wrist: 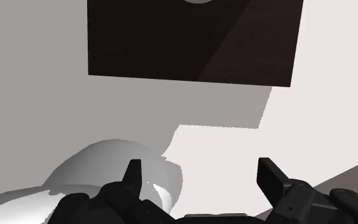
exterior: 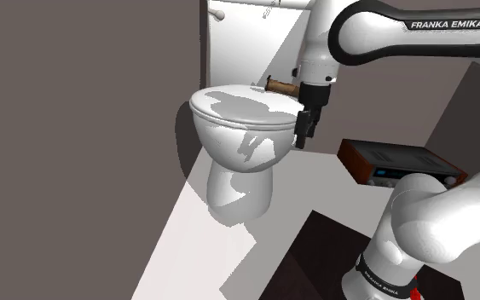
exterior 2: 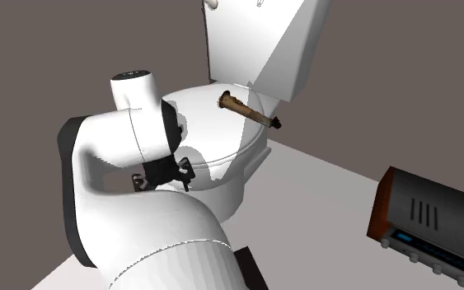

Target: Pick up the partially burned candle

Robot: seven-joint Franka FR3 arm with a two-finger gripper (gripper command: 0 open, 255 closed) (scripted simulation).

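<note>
The candle (exterior: 279,85) is a brown tapered stick with a dark end. It lies on its side at the back of the white toilet lid (exterior: 234,109), close to the tank. The second exterior view shows the candle (exterior 2: 250,112) slanting across the lid's rear. My black gripper (exterior: 304,129) hangs beside the lid's edge on the shoulder view's right, a little below the candle and apart from it. Its fingers point down and stand open with nothing between them. In the wrist view the gripper (wrist: 201,181) looks down past the toilet bowl (wrist: 110,167) to the floor.
The toilet tank (exterior 2: 263,41) rises just behind the candle. A brown and dark box with knobs, like a radio (exterior: 400,162), lies on the floor on the shoulder view's right. My dark stand (wrist: 193,38) sits on the floor past the fingertips. Grey walls close in the corner.
</note>
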